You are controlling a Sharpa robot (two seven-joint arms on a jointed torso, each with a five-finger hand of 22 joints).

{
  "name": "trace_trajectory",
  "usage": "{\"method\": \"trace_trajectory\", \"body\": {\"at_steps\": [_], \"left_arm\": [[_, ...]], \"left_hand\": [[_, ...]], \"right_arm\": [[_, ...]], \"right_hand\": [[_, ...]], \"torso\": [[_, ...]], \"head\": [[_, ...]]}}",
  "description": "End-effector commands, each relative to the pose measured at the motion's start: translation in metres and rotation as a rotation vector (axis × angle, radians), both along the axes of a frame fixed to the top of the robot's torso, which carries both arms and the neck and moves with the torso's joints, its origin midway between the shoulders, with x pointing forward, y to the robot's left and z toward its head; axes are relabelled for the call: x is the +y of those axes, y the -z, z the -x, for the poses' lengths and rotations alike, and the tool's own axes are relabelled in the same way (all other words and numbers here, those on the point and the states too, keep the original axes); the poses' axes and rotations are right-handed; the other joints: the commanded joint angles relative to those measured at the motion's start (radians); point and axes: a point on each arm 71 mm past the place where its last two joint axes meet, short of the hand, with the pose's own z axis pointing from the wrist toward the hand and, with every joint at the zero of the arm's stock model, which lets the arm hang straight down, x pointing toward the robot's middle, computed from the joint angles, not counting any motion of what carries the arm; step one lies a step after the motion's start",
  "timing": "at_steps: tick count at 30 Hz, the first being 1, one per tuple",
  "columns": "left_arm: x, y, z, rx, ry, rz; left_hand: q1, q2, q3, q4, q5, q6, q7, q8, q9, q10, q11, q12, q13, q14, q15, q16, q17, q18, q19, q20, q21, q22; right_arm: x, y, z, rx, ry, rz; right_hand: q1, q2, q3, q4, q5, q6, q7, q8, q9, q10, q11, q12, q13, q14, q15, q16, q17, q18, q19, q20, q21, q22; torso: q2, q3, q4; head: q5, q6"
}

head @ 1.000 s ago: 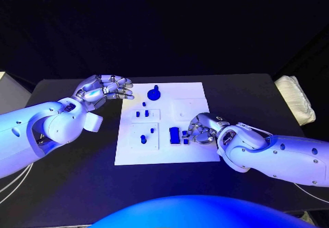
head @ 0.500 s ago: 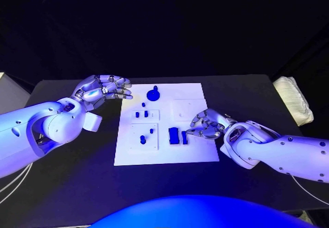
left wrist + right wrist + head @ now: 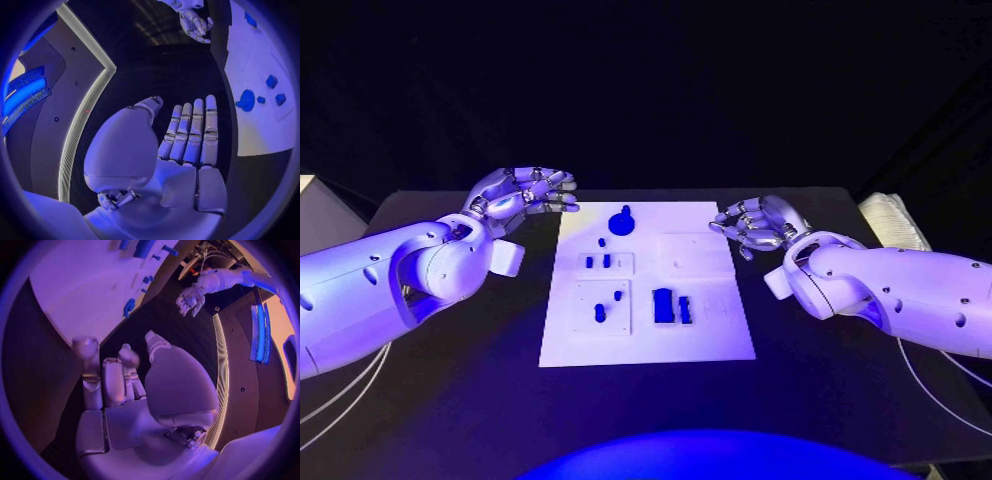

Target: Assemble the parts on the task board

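Both hands are seen raised off the task board (image 3: pixel 646 340), one at each side of its far end, and nothing is held in either. The left hand (image 3: pixel 519 195) hangs just beside the board's far left corner with its fingers loosely curled and apart; in the left wrist view the fingers (image 3: pixel 194 130) lie straight and side by side, with an empty palm. The right hand (image 3: pixel 754 225) is just off the far right edge, fingers bent but spread, nothing between them. The blue parts lie on the board: a rounded part (image 3: pixel 622 222) nearest the left hand's fingertips, two small pegs (image 3: pixel 597 261) further towards the robot, two pegs nearer still, and a block-shaped part (image 3: pixel 669 306) well short of the right hand, on its inner side. The right hand is drawing back from the block. The block would best be approached by the right hand from above, with fingers opened wide and closed across its narrow sides, so that neighbouring pieces are not nudged.
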Motion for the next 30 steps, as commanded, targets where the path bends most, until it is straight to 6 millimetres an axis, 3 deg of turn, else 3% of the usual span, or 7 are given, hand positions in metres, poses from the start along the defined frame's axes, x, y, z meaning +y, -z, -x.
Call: {"method": "trace_trajectory", "body": {"at_steps": [1,11,12,16,21,22,30], "left_arm": [[0.007,0.000,-0.011,-0.023,-0.095,0.055],[0.023,0.007,-0.031,-0.061,-0.239,0.056],[0.018,0.009,-0.029,-0.018,-0.176,0.033],[0.015,0.010,-0.027,-0.017,-0.183,0.031],[0.005,0.014,-0.020,-0.015,-0.214,0.022],[0.002,0.015,-0.017,-0.014,-0.223,0.019],[-0.028,0.025,0.011,-0.007,-0.319,-0.016]], "left_hand": [[0.014,-0.003,0.001,0.005,0.002,-0.010,-0.001,0.003,-0.002,0.004,-0.003,0.007,0.000,-0.002,-0.004,0.004,0.001,0.012,0.007,0.001,-0.008,-0.002],[0.047,-0.003,-0.012,0.023,0.001,-0.066,-0.002,-0.028,-0.039,-0.029,0.014,-0.032,-0.009,-0.044,0.019,-0.094,-0.029,0.009,-0.045,0.027,-0.092,-0.047],[-0.388,0.147,-0.330,-0.254,-0.285,-0.847,-0.216,-0.319,-0.301,-0.958,-0.171,-0.238,-0.073,-0.886,-0.133,-0.445,-0.371,-0.169,-0.924,-0.234,-0.331,-0.156],[-0.481,0.147,-0.330,-0.254,-0.285,-0.847,-0.216,-0.319,-0.301,-0.958,-0.171,-0.238,-0.073,-0.886,-0.133,-0.445,-0.371,-0.169,-0.924,-0.234,-0.331,-0.156],[-0.655,0.147,-0.330,-0.254,-0.285,-0.847,-0.216,-0.319,-0.301,-0.958,-0.171,-0.238,-0.073,-0.886,-0.133,-0.445,-0.371,-0.169,-0.924,-0.234,-0.331,-0.156],[-1.377,0.147,-0.330,-0.254,-0.285,-0.847,-0.216,-0.319,-0.301,-0.958,-0.171,-0.238,-0.073,-0.886,-0.133,-0.445,-0.371,-0.169,-0.924,-0.234,-0.331,-0.156],[-1.377,0.147,-0.330,-0.254,-0.285,-0.847,-0.216,-0.319,-0.301,-0.958,-0.171,-0.238,-0.073,-0.886,-0.133,-0.445,-0.371,-0.169,-0.924,-0.234,-0.331,-0.156]], "right_arm": [[-0.002,-0.002,-0.014,0.010,0.016,-0.189],[0.003,-0.003,-0.040,0.006,0.022,-0.316],[-0.002,-0.002,-0.038,0.005,0.062,-0.213],[0.003,-0.003,-0.037,0.000,0.065,-0.235],[0.025,-0.007,-0.028,-0.021,0.083,-0.332],[0.030,-0.008,-0.025,-0.025,0.089,-0.357],[0.069,-0.021,-0.004,-0.042,0.142,-0.533]], "right_hand": [[0.034,0.003,0.006,0.001,-0.008,-0.008,0.010,-0.001,0.004,-0.105,0.002,-0.199,-0.136,-0.071,0.008,-0.172,-0.147,0.021,-0.046,0.008,-0.207,-0.111],[0.076,-0.008,0.115,-0.001,-0.038,-0.003,0.055,-0.081,-0.052,-0.111,0.068,-0.653,-0.740,-0.315,0.086,-0.839,-0.524,0.018,-0.220,0.094,-0.439,-0.558],[-0.340,0.153,-0.166,-0.283,-0.171,-0.906,-0.130,-0.321,-0.384,-0.436,-0.054,-0.807,-1.195,-0.630,0.023,-1.225,-1.168,-0.163,-0.539,-0.078,-0.502,-1.210],[-0.429,0.153,-0.166,-0.283,-0.171,-0.906,-0.130,-0.321,-0.384,-1.198,-0.054,-0.807,-1.195,-1.409,0.023,-1.225,-1.168,-0.163,-1.334,-0.078,-0.502,-1.210],[-1.289,0.153,-0.166,-0.283,-0.171,-0.906,-0.130,-0.321,-0.384,-1.198,-0.054,-0.807,-1.195,-1.409,0.023,-1.225,-1.168,-0.163,-1.334,-0.078,-0.502,-1.210],[-1.289,0.153,-0.166,-0.283,-0.171,-0.906,-0.130,-0.321,-0.384,-1.198,-0.054,-0.807,-1.195,-1.409,0.023,-1.225,-1.168,-0.163,-1.334,-0.078,-0.502,-1.210],[-1.289,0.153,-0.166,-0.283,-0.171,-0.906,-0.130,-0.321,-0.384,-1.198,-0.054,-0.807,-1.195,-1.409,0.023,-1.225,-1.168,-0.163,-1.334,-0.078,-0.502,-1.210]], "torso": [[-0.016,-0.0049,-0.0077],[-0.033,0.0050,0.0000],[-0.027,0.0010,-0.0045],[-0.030,0.0035,-0.0067],[-0.045,0.0151,-0.0168],[-0.049,0.0183,-0.0196],[-0.078,0.0413,-0.0396]], "head": [[0.007,0.037],[0.034,0.090],[0.031,0.079],[0.034,0.087],[0.046,0.125],[0.049,0.136],[0.072,0.211]]}}
